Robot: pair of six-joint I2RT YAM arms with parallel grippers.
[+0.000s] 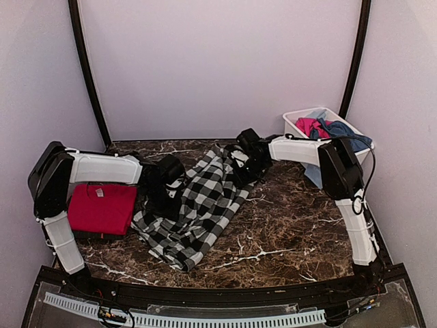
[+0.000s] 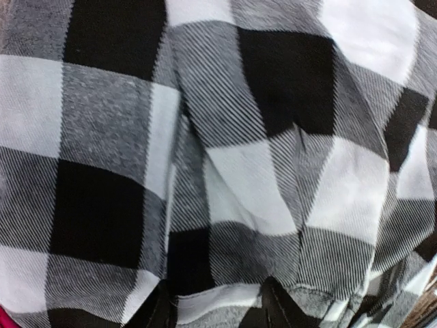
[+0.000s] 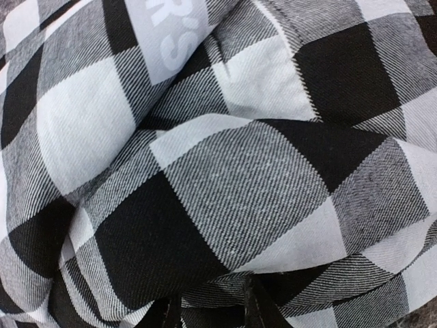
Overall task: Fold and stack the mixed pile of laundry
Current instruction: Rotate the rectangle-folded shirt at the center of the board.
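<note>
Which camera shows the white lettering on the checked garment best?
The right wrist view: the white lettering sits close up, though cropped. The top view shows the whole checked garment, no letters legible; the left wrist view shows only checks.

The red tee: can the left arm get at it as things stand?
Probably yes: the red tee lies uncovered close beside the left arm, and its fingers are not holding the checked garment.

I'm looking at a dark brown marble-look tbl top (image 1: 293, 232) w/ white veins, sitting in a pale lavender-white booth. The back wall (image 1: 218, 61) is showing plain, w/ a black curved pole (image 1: 85, 68) running up the left corner & another (image 1: 355, 58) up the right. Soft, even light is falling. A white slotted strip (image 1: 205, 318) is lining the near edge.
</note>
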